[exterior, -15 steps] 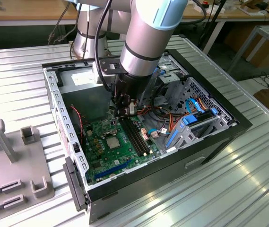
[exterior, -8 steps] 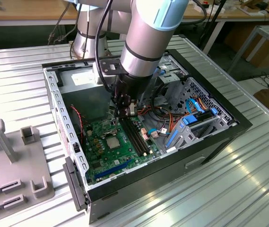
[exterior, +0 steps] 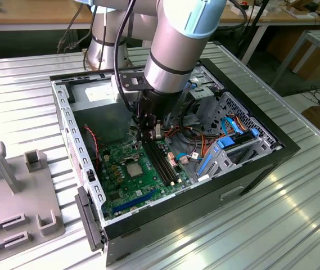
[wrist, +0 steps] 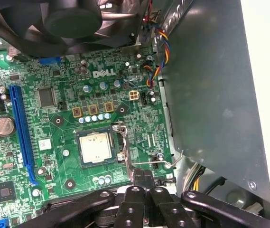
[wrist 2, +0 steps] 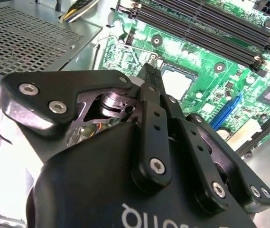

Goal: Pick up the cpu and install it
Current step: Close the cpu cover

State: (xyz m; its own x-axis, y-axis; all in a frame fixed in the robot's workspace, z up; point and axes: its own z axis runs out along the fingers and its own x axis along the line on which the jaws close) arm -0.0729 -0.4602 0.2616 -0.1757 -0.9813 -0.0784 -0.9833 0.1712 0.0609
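On the green board [wrist: 54, 137], the cpu [wrist: 95, 147] lies just beside the gripper [wrist: 143, 176].

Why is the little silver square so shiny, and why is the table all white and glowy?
In the first wrist view, light glares off the cpu, washing its metal top pale; in the exterior view, strong light bounces off the ribbed metal table in bright streaks; in the second wrist view, the black gripper sits close and slightly soft.
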